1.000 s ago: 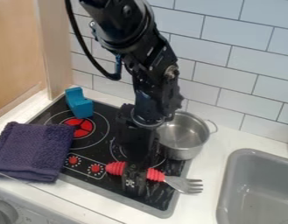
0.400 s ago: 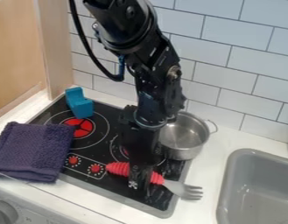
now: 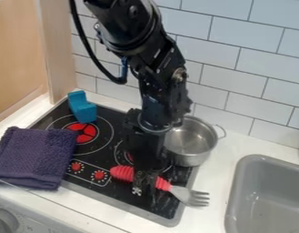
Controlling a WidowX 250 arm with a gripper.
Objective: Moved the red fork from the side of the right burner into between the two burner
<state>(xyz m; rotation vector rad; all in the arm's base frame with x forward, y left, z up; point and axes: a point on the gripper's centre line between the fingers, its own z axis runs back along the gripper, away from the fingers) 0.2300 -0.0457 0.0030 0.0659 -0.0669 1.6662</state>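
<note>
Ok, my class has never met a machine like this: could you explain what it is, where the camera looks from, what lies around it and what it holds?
The machine is a black robot arm, coming in from the top. A fixed camera looks down at a slant on the work surface. The arm's gripper is at the red handle of a fork; whether it grips it, I cannot tell. The handle is over a black stove top, and the grey tines point right, past its edge. Behind the fork is a metal pot. A purple cloth and a blue chair-shaped object are on the left, a grey sink on the right.
</note>
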